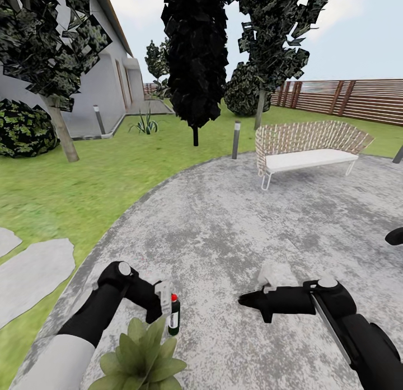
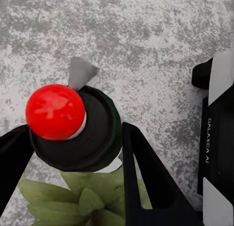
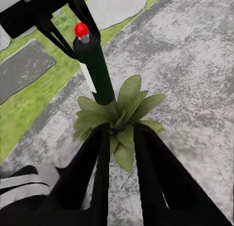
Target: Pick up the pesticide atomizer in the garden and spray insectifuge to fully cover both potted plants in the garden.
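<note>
Dark-green pesticide atomizer (image 1: 174,317) held upright in the left claw (image 1: 162,306), by the far right edge of a potted plant (image 1: 140,359) on the gravel patio (image 1: 235,222). Red cap (image 2: 54,111) on top; in the left wrist view a pale grey spray tip (image 2: 80,71) juts out beside it. Left wrist view: the black fingers (image 2: 146,172) sit on either side of the bottle's upper body, closed onto it, leaves visible just below.

Right claw (image 1: 246,299) carries nothing. Right wrist view: its fingers (image 3: 92,177) stand slightly apart, pointing toward the plant, with the bottle base hanging by the rosette.

Handling, as a judgement: bottle looks rigid, smooth and probably light, so little squeeze needed; a glossy round body may twist or slip if held only at the top. Present hold, high on the body near the neck, keeps the head clear for spraying. Leaves look soft, so contact with the bottle base risks little beyond nudging the pot.

Second potted plant not identified. White bench (image 1: 308,154) and wooden fence (image 1: 358,101) lie well beyond
</note>
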Controlling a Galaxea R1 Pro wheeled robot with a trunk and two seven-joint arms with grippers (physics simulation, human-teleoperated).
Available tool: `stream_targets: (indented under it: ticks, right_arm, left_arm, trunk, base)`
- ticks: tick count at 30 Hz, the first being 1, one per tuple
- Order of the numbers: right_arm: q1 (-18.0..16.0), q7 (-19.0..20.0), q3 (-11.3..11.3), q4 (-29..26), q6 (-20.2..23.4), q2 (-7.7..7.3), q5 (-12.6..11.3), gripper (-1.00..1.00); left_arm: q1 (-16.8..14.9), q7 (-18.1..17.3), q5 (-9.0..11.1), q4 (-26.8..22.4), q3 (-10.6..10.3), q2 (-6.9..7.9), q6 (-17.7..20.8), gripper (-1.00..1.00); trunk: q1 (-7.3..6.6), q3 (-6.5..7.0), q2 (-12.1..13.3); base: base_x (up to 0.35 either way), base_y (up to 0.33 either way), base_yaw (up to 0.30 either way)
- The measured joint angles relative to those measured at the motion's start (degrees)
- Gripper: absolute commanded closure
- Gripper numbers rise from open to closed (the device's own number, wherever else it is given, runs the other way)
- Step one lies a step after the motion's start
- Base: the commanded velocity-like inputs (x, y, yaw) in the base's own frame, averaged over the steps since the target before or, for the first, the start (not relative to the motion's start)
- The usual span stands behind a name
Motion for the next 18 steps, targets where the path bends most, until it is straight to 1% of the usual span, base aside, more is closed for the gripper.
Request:
stream_targets:
  ticks: [1, 2, 4, 5, 9, 13, 17, 18]
  right_arm:
    - [0.0, 0.3, 0.0, 0.0, 0.0, 0.0, 0.0, 1.0]
    - [0.0, 1.4, 0.0, 0.0, 0.0, -0.02, 0.0, 1.0]
    - [0.0, 2.7, 0.0, 0.0, 0.0, -0.03, 0.0, 1.0]
    - [0.0, 3.3, 0.0, 0.0, 0.0, -0.03, 0.0, 1.0]
    - [0.0, 3.9, 0.0, 0.0, -0.1, -0.04, 0.1, 1.0]
    - [0.0, 3.9, 0.0, 0.0, 0.0, 0.01, 0.1, 1.0]
    - [0.0, 4.0, 0.0, 0.0, -0.1, 0.02, 0.1, 1.0]
    - [0.0, 4.0, 0.0, 0.0, -0.1, 0.03, 0.1, 1.0]
  left_arm:
    - [0.0, 0.0, -0.1, -0.1, 0.0, -0.48, 0.0, 1.0]
    - [-0.4, 0.0, -0.8, -0.3, 0.0, -1.31, 0.0, 1.0]
    - [-1.4, 0.0, -1.5, -0.3, -0.1, -2.02, 0.1, 1.0]
    - [-2.0, 0.0, -1.9, -0.3, -0.1, -2.91, 0.1, 1.0]
    - [-2.6, 0.0, -2.5, -0.3, -0.1, -4.91, 0.2, 1.0]
    - [-2.8, 0.1, -2.9, -0.3, -0.2, -5.44, 2.7, 1.0]
    - [-2.8, 0.1, -5.8, -0.2, -0.2, -5.69, 3.5, 1.0]
    - [-2.8, 0.1, -6.3, -0.1, -0.2, -5.71, 3.6, 1.0]
  trunk:
    - [0.0, 0.0, 0.0]
    - [0.0, 0.0, 0.0]
    - [0.0, 0.0, 0.0]
    - [0.0, 0.0, 0.0]
    - [0.0, 0.0, 0.0]
    - [0.0, 0.0, 0.0]
    - [0.0, 0.0, 0.0]
    - [0.0, 0.0, 0.0]
  base:
    - [0.0, 0.0, 0.0]
    - [0.0, 0.0, 0.0]
    - [0.0, 0.0, 0.0]
    - [0.0, 0.0, 0.0]
    - [0.0, 0.0, 0.0]
    - [0.0, 0.0, 0.0]
    - [0.0, 0.0, 0.0]
    - [0.0, 0.0, 0.0]
